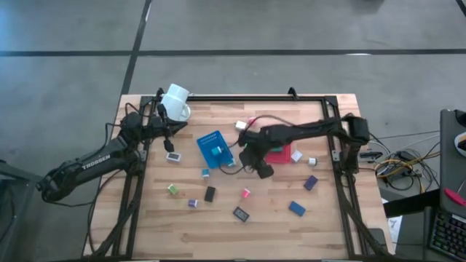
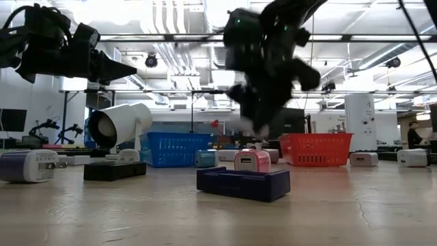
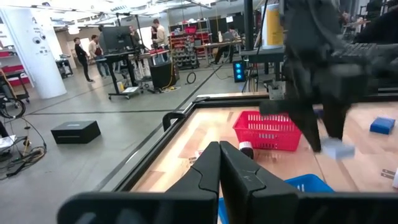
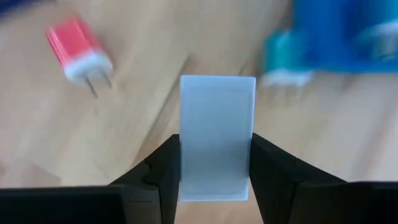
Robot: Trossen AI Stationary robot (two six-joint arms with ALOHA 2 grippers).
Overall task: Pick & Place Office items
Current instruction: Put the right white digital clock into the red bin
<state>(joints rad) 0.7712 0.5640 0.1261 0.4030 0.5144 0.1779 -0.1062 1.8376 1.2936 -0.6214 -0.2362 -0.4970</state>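
Because the right tool (image 4: 214, 163) holds the pale blue-white charger block (image 4: 217, 137) only by its lower half, its two fingers pressed flat against the block's sides, a quick swing of the arm could let the block twist or slide out. It hangs in the air above the surface (image 1: 277, 225), between the blue basket (image 1: 215, 146) and the red basket (image 1: 279, 155). If it slipped here it would probably land on bare wood near the pink charger (image 1: 246, 193) or the teal one (image 1: 206, 173), not in a basket. A release made too early or off-centre could bounce it off a basket rim. The left tool (image 3: 219, 163), fingers pressed together with nothing between them, waits near the white mug (image 1: 175, 101) at the far left corner. Other chargers lie scattered on the surface, well apart.
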